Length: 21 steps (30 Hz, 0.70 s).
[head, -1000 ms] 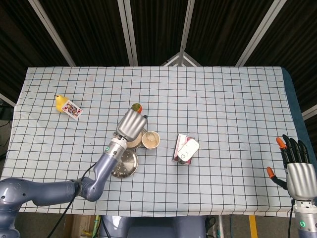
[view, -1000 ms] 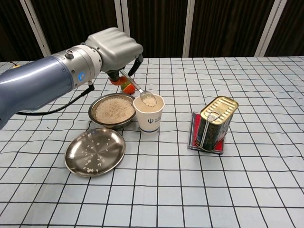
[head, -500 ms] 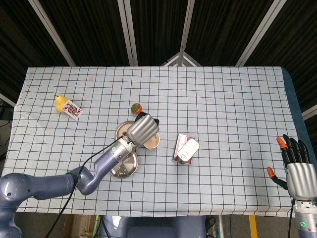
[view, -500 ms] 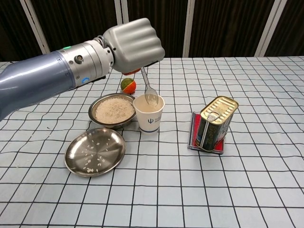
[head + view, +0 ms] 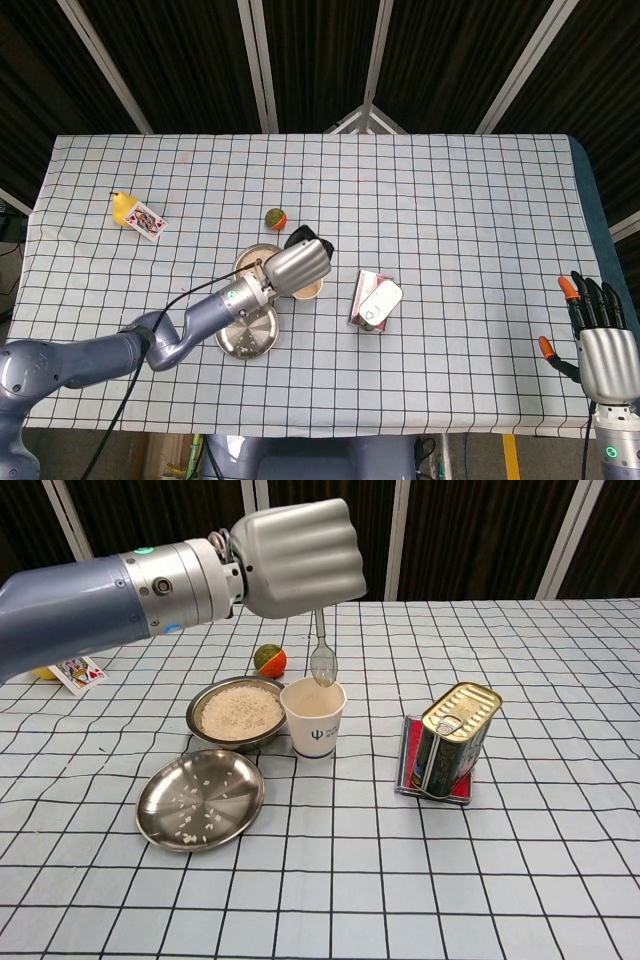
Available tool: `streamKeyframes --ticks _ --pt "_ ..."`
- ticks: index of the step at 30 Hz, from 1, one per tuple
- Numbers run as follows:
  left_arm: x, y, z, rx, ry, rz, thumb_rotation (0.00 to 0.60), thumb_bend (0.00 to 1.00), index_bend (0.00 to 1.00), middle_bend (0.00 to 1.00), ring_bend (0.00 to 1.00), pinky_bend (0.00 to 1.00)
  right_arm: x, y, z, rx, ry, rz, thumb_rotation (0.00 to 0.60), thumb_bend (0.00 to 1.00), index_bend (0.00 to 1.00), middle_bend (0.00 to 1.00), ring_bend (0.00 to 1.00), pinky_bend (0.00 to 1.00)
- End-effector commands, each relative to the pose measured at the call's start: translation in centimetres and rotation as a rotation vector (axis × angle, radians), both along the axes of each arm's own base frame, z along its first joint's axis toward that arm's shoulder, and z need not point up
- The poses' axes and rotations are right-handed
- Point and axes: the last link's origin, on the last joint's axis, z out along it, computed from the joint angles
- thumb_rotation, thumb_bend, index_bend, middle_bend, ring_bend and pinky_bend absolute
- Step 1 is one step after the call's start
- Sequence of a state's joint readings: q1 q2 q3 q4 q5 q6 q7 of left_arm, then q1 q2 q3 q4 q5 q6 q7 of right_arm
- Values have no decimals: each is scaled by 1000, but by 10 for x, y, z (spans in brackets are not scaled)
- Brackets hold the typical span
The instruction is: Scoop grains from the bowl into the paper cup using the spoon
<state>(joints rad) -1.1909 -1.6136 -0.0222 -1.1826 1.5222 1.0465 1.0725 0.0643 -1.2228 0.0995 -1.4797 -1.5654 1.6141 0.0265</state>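
Note:
My left hand [image 5: 297, 558] [image 5: 298, 265] grips the metal spoon [image 5: 322, 656] and holds it upright, bowl end down, just above the white paper cup [image 5: 314, 719]. In the head view the hand covers most of the cup [image 5: 308, 291]. The steel bowl of grains [image 5: 238, 711] stands right beside the cup on its left; in the head view only part of it shows past the arm. My right hand [image 5: 600, 340] hangs at the lower right, off the table, fingers apart and holding nothing.
A flat steel plate [image 5: 200, 798] with a few spilled grains lies in front of the bowl. A tin can on a red stand [image 5: 449, 740] is right of the cup. A small orange-green ball [image 5: 268, 660] sits behind the bowl. A playing card and yellow pear [image 5: 135, 214] lie far left.
My left hand has swung from the bowl side to over the cup and risen, tipping the spoon from slanted with grains in it to vertical and lifted clear. The right hand is unmoved.

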Motion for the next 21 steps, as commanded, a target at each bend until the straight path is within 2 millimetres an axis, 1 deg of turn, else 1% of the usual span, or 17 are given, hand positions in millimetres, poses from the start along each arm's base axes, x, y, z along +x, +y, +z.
streamKeyframes --ticks 1,4,9,15,18,21 --pt "-1 -3 -2 -1 56 -41 600 440 538 1000 1000 1000 0 0 0 -1 0 0 600 332 0 0 0 0" --pt "-1 -6 -3 -15 71 -55 600 440 537 1000 1000 1000 0 0 0 -1 -1 0 600 332 0 0 0 0" --pt "1 -3 1 -14 21 -17 600 440 538 1000 1000 1000 0 0 0 -2 0 2 600 331 0 0 0 0" --pt "-6 -3 6 -16 -21 35 600 440 538 1000 1000 1000 0 0 0 -1 -1 1 600 332 0 0 0 0" --pt "-13 -2 12 -33 -123 140 600 440 537 1000 1000 1000 0 0 0 -1 0 1 600 332 0 0 0 0" --pt "-26 -5 17 -69 -289 322 600 438 535 1000 1000 1000 0 0 0 1 2 0 600 331 0 0 0 0"
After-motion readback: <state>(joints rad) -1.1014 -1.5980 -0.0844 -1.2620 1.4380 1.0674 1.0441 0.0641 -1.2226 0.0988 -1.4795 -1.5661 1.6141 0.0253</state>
